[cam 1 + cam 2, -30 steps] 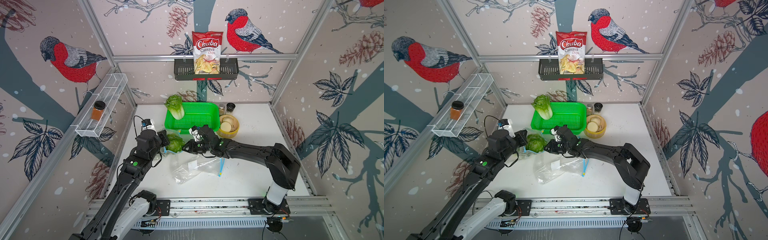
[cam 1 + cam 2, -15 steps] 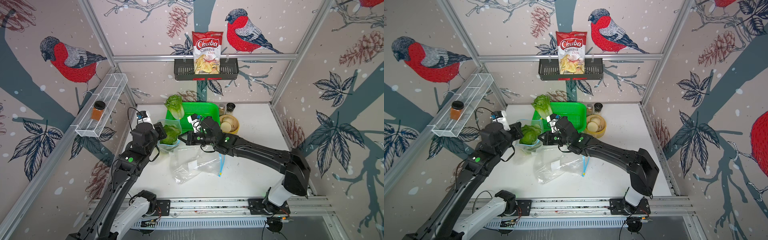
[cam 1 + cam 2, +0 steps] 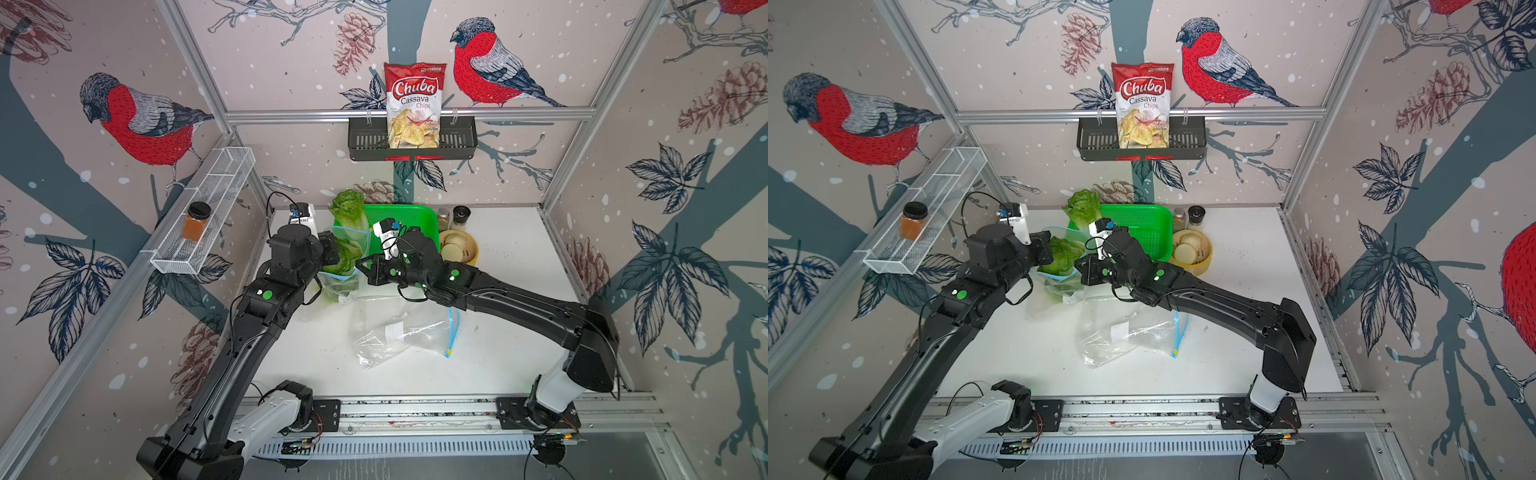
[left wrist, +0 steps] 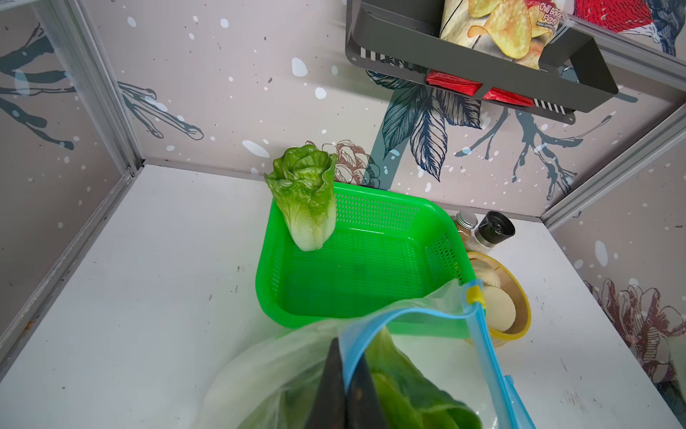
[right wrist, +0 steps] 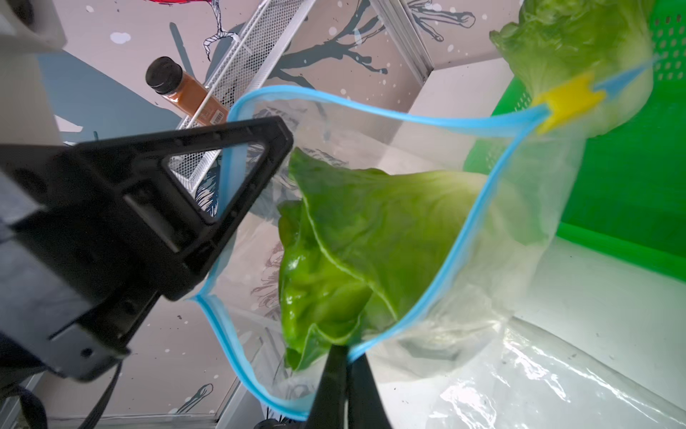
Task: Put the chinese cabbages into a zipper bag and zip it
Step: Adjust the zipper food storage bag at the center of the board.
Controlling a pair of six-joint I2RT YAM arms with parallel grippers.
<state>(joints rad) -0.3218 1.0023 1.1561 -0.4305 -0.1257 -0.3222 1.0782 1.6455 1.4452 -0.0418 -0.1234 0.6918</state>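
A clear zipper bag (image 3: 338, 284) with a blue zip rim (image 5: 479, 223) hangs above the table between my two grippers. My left gripper (image 4: 343, 356) is shut on the rim's one side. My right gripper (image 5: 347, 353) is shut on the opposite side. The mouth gapes open and its yellow slider (image 5: 568, 100) sits at the far end. A chinese cabbage (image 5: 371, 230) shows inside the bag, in both top views (image 3: 347, 255) (image 3: 1064, 253). Another chinese cabbage (image 4: 308, 197) leans upright in the far-left corner of the green basket (image 4: 371, 267).
A second clear zipper bag (image 3: 399, 332) lies flat in mid-table. A yellow bowl of round slices (image 3: 459, 249) and two small jars (image 3: 459, 216) stand right of the basket. A chips bag (image 3: 413, 104) hangs on the back wall; a wire shelf (image 3: 208, 208) with a spice jar on the left wall.
Both grippers have risen and moved back toward the basket, lifting the bag with the cabbage off the table. The right gripper has shut on the rim.
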